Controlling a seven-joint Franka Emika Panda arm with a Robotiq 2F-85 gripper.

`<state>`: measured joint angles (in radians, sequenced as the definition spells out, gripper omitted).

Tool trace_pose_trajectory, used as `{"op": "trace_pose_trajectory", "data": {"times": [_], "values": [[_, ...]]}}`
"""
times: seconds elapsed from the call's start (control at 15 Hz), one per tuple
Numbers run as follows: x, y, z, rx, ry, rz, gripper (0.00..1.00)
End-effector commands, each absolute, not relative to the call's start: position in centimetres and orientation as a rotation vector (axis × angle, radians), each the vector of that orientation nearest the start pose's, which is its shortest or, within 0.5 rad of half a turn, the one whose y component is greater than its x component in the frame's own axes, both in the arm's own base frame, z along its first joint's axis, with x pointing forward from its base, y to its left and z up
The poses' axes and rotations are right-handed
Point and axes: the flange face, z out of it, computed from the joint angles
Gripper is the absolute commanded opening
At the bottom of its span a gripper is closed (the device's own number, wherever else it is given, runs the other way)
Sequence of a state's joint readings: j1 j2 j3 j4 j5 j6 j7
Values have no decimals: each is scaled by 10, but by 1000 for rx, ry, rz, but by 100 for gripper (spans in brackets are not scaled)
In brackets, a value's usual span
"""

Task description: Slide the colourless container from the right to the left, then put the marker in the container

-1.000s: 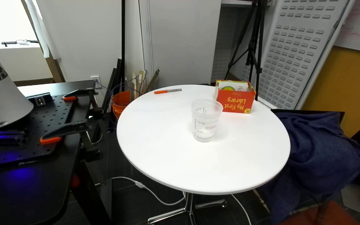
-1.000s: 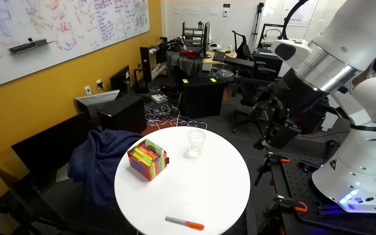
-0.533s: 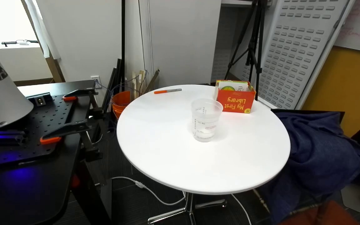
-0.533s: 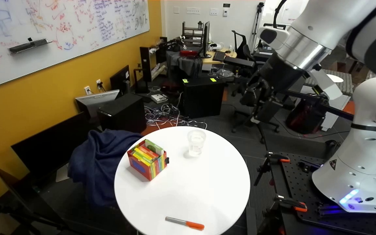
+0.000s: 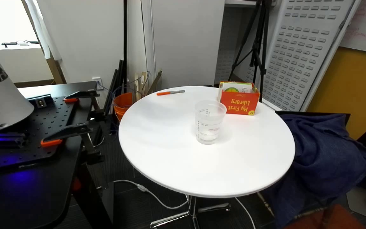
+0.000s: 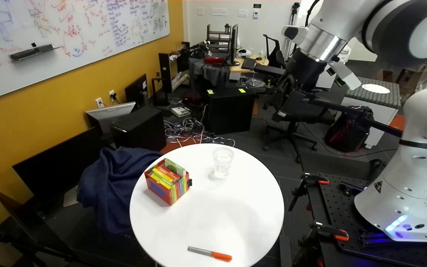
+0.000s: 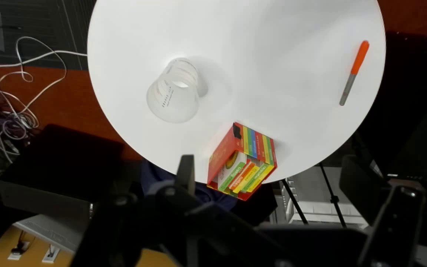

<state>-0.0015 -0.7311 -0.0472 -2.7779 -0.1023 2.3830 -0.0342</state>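
Observation:
The colourless container [image 5: 209, 127] is a see-through cup standing upright on the round white table [image 5: 164, 140]. It also shows in an exterior view [image 6: 222, 163] and in the wrist view [image 7: 174, 97]. The marker [image 5: 170, 93], orange with a grey end, lies flat near the table's edge. It also shows in an exterior view [image 6: 209, 253] and at the right of the wrist view [image 7: 353, 73]. My gripper [image 6: 281, 104] is in the air, above and off the table's edge, apart from both things. In the wrist view the gripper [image 7: 267, 159] has its fingers wide apart with nothing between them.
An orange-red box of small books [image 5: 240, 103] stands on the table near the cup; it also shows in the wrist view [image 7: 241, 163]. A chair with a dark blue cloth [image 6: 113, 185] stands against the table. A black tripod [image 5: 257, 47] stands behind the table.
The arm has swung, and the gripper has moved up and left in an exterior view and points more downward. The cup, marker and box have not moved.

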Motion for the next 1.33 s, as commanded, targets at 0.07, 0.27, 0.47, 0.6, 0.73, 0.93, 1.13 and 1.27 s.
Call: {"op": "trace_pose_trajectory", "data": {"times": [0.07, 0.27, 0.47, 0.6, 0.73, 0.93, 1.13, 1.27], "values": [[337, -53, 431, -3189, -21, -342, 100], [332, -64, 421, -3219, 28, -236, 100], [334, -72, 417, -3238, 37, -219, 100], [339, -83, 417, -3242, 73, -235, 100], [345, -99, 421, -3231, 130, -260, 100], [358, -125, 427, -3206, 222, -351, 100], [371, -145, 427, -3197, 290, -368, 100], [381, -151, 426, -3205, 296, -346, 100]]}}
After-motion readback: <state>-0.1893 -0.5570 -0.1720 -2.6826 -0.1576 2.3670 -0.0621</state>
